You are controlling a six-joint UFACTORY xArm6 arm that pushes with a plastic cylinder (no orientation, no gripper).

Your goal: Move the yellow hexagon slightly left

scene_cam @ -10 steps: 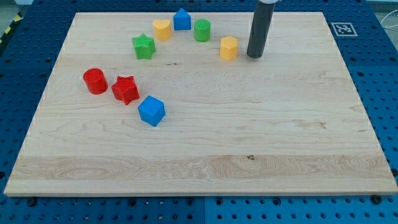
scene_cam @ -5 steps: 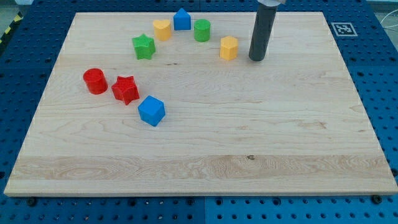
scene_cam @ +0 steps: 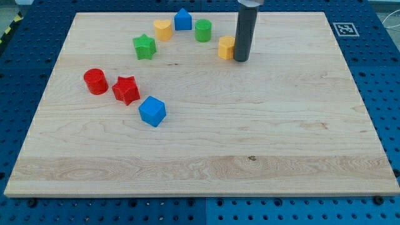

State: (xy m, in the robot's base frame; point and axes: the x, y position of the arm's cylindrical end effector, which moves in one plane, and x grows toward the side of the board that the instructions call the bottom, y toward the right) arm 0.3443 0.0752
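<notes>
**tip pressing on the yellow hexagon from its right**

the wooden board (scene_cam: 206, 156) is filling most of the frame, with every block sitting in its upper left half. my tip (scene_cam: 240, 60) is standing in the upper middle, touching the right side of the yellow hexagon (scene_cam: 225, 47) and partly covering it. there is no pincer on this rod, so nothing is opening or clamping.

a green cylinder (scene_cam: 202, 30) is waiting near the hexagon's upper left, with a blue house-shaped block (scene_cam: 182, 19), a yellow heart-like block (scene_cam: 162, 29) and a green star (scene_cam: 144, 47) arcing further left. a red cylinder (scene_cam: 95, 82), red star (scene_cam: 126, 90) and blue cube (scene_cam: 152, 111) are lying lower left, well apart.

the risk, as i judge it: an off-centre push is likely to spin the hexagon or slide it up into the green cylinder, and pushing too long is overshooting "slightly".
</notes>
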